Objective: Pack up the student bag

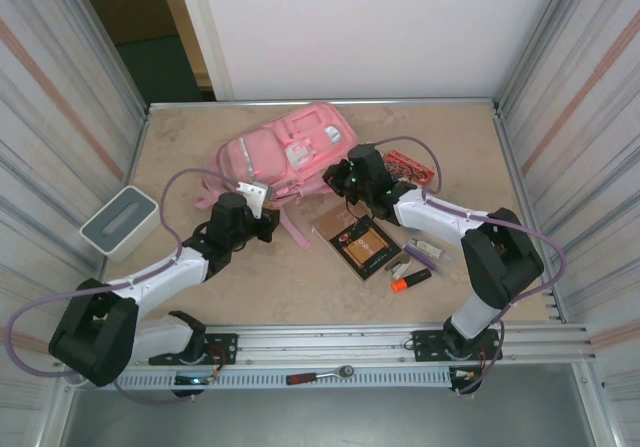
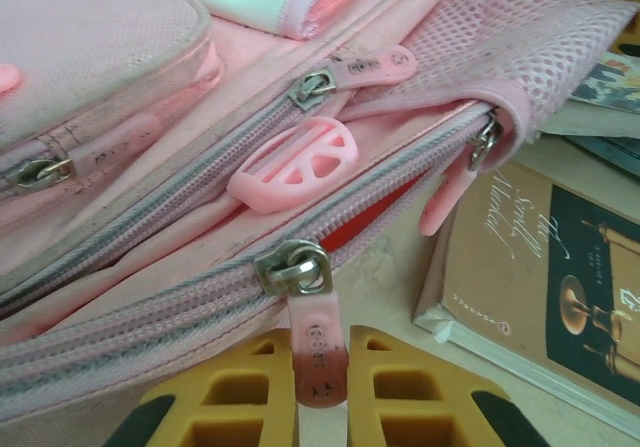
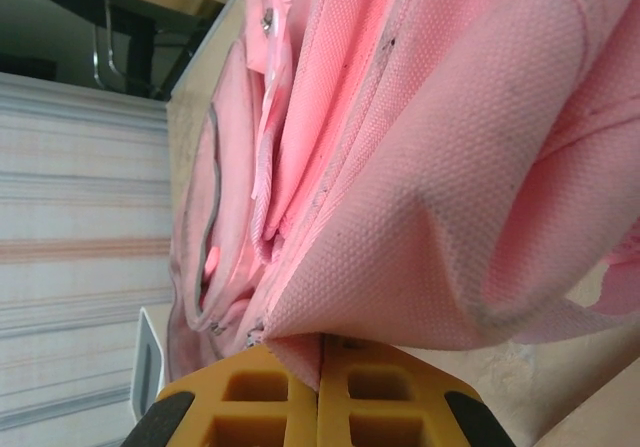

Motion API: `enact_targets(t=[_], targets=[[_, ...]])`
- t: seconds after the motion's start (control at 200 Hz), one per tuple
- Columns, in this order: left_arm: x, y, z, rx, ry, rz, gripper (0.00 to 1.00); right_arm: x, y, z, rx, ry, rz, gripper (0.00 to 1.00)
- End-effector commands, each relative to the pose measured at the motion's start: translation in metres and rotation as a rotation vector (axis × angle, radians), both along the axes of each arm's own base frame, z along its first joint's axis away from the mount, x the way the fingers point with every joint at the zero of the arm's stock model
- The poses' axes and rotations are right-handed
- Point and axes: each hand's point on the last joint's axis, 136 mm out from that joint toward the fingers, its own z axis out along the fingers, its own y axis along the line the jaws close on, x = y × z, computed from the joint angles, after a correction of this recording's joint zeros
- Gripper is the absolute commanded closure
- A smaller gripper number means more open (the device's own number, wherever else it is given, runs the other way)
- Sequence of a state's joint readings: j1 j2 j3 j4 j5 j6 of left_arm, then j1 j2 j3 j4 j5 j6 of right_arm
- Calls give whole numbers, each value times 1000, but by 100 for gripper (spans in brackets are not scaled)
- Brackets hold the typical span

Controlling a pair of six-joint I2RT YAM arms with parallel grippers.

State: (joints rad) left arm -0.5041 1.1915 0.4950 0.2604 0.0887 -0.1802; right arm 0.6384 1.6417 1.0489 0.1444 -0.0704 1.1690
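A grey-white box (image 1: 120, 222) sits at the left edge of the desk (image 1: 300, 287). The left fingers (image 2: 240, 402) are clenched on a pink zip pull (image 2: 318, 357); the zip gapes open to the right of its slider. The pink backpack (image 1: 290, 152) lies flat at the far centre of the desk. The right fingers (image 3: 270, 397) are clenched on a fold of fabric at the backpack's right side. A brown book (image 1: 360, 242) lies just beside the backpack, toward the near edge. An orange marker (image 1: 410, 280) lies to the book's right.

Left gripper (image 2: 322, 379) pinches pink zip pull (image 2: 316, 342) of student bag (image 2: 150, 177) (zipper partly open, red inside); brown book (image 2: 545, 277) lies right of claw, just beside bag.
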Motion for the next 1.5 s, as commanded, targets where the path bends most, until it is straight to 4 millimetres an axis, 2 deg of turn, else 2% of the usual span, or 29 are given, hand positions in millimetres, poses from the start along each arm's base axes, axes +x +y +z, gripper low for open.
enact_targets(t=[0.0, 0.125, 0.446, 0.671, 0.917, 1.102, 1.187, 1.293, 1.403, 1.493], targets=[[-4, -6, 11, -33, -44, -31, 100, 12, 9, 27, 50, -63, 17, 100], [-3, 5, 7, -12, -50, 29, 100, 13, 7, 26, 43, -63, 10, 100], [-6, 57, -22, 20, 92, 266, 100, 19, -14, 11, -16, -30, 31, 100], [-11, 74, -38, 69, 199, 363, 100, 30, -15, -3, -36, 16, 120, 100], [-18, 56, -37, 15, 240, 269, 100, 51, -5, -13, -97, 23, 194, 100], [-23, 18, -24, -70, 262, 86, 100, 82, -19, -26, -164, 19, 190, 95], [-19, 1, -15, -67, 250, 59, 100, 99, -24, -27, -183, 18, 202, 89], [-10, -11, -8, -74, 242, 58, 100, 110, -28, -22, -217, 28, 257, 73], [-3, -20, -10, -68, 257, 55, 100, 102, -37, -15, -278, 30, 282, 56], [0, -23, -13, -64, 256, 61, 100, 84, -46, -11, -307, 39, 290, 46]])
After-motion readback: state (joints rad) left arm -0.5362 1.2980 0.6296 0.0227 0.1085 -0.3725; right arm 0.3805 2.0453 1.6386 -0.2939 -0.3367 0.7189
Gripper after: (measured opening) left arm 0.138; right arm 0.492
